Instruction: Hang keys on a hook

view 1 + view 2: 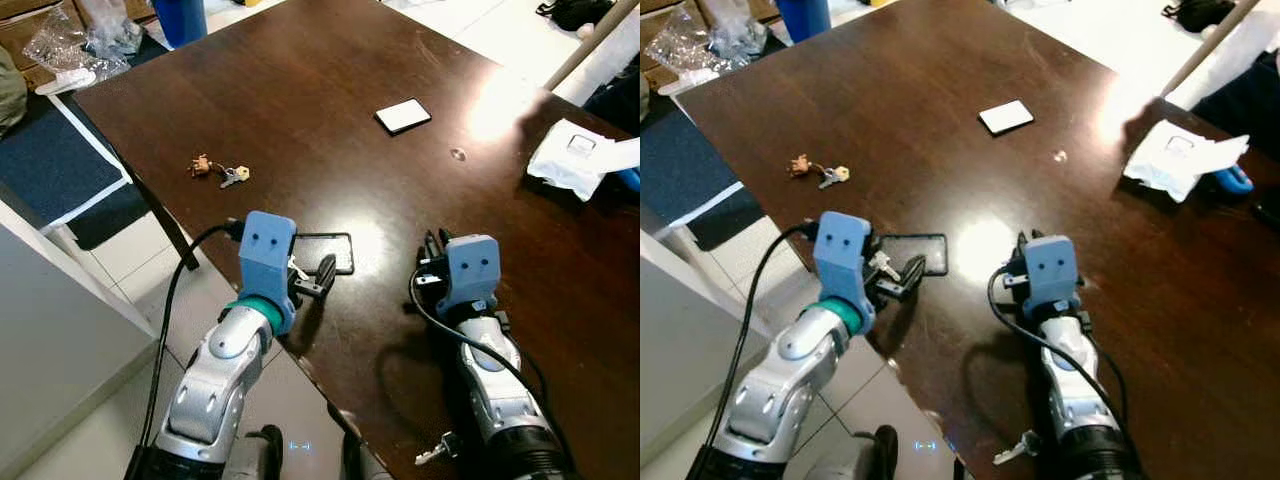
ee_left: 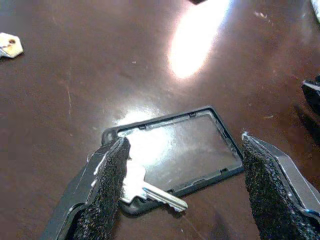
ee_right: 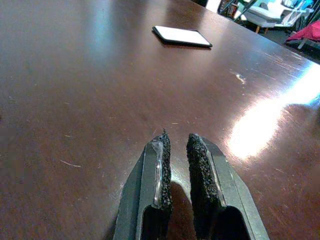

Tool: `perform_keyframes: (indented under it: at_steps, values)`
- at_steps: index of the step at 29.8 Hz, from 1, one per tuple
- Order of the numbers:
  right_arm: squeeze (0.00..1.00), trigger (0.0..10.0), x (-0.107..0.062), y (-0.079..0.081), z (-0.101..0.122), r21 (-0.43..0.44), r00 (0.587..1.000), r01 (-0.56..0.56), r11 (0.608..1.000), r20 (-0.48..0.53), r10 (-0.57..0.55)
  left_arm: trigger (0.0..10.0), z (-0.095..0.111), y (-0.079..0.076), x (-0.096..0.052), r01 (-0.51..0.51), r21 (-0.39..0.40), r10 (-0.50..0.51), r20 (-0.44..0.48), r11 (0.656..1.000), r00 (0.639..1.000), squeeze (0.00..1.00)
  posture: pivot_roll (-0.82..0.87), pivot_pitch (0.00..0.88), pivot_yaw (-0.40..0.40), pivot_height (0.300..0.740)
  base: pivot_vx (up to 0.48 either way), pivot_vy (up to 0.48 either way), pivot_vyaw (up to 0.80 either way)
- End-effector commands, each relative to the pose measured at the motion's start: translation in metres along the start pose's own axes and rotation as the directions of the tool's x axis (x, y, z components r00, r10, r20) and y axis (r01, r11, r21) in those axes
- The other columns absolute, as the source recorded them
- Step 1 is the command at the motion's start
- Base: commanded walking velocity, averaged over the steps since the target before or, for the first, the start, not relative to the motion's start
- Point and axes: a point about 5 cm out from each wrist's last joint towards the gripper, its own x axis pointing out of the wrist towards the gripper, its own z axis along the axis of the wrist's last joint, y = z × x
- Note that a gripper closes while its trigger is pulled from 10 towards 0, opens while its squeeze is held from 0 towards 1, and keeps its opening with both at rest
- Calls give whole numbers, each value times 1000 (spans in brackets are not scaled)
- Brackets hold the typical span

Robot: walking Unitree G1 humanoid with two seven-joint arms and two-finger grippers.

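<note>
The left pincer (image 2: pixel 182 192) is gaping wide over a silver key (image 2: pixel 145 190) lying on a black frame (image 2: pixel 175 150) on the table (image 1: pixel 330 90) — grabbing comes next. The right pincer (image 3: pixel 177 160) is resting nearly closed, holding nothing.

A dark wooden table (image 1: pixel 330 90) is seen. On it, a bunch of keys (image 1: pixel 218 170) lies at nine o'clock, a black frame (image 1: pixel 322 252) with one key (image 2: pixel 150 190) near six, a card (image 1: pixel 403 115) at twelve, white paper (image 1: pixel 568 158) at two.
</note>
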Motion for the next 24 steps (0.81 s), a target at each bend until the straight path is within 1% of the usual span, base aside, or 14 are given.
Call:
perform_keyframes:
  at_steps: [1,2,5,8,11,17,19,20,21,23,24]
  values:
    - [0,10000,-10,7,-18,2,995,-33,999,-95,33,10000,-4,4,-3,-32,32,32,7,999,999,0,15,225,113,740,0,0,0]
    - [0,10000,-10,7,-18,2,995,-33,999,-95,33,10000,-4,4,-3,-32,32,32,7,999,999,0,15,225,113,740,0,0,0]
    - [0,10000,-10,7,-18,2,995,-34,999,-94,34,10000,-10,8,-4,-70,100,70,-4,993,998,0,13,228,112,740,0,0,0]
    - [0,10000,-10,7,-18,1,995,-34,999,-96,34,10000,-14,9,-6,-85,117,88,-17,990,996,0,13,228,112,740,0,0,0]
    - [0,10000,-11,6,-18,0,995,-34,999,-97,34,10000,-20,10,-7,-119,116,124,-36,986,992,0,12,232,111,740,0,0,0]
    - [0,10000,-11,7,-18,0,995,-37,999,-96,37,10000,-26,7,-7,-119,112,125,-54,987,991,0,12,232,111,740,0,0,0]
    - [0,10000,-11,7,-18,0,995,-41,999,-95,41,10000,-32,6,-6,-159,102,169,-99,982,981,0,12,234,109,740,0,0,0]
    - [0,10000,-11,7,-18,0,995,-41,999,-95,41,10000,-32,6,-6,-159,102,169,-99,982,981,0,12,234,109,740,0,0,0]
    - [0,10000,-10,8,-18,0,995,-43,999,-95,43,10000,-35,7,-4,-181,95,192,-121,979,974,0,10,229,106,740,0,0,0]
    - [0,10000,-10,8,-18,0,995,-43,999,-95,43,10000,-35,7,-4,-181,95,192,-121,979,974,0,10,229,106,740,0,0,0]
    - [0,10000,-10,8,-17,0,995,-45,999,-94,45,10000,-37,7,-3,-201,85,212,-144,976,967,0,10,229,106,740,0,0,0]
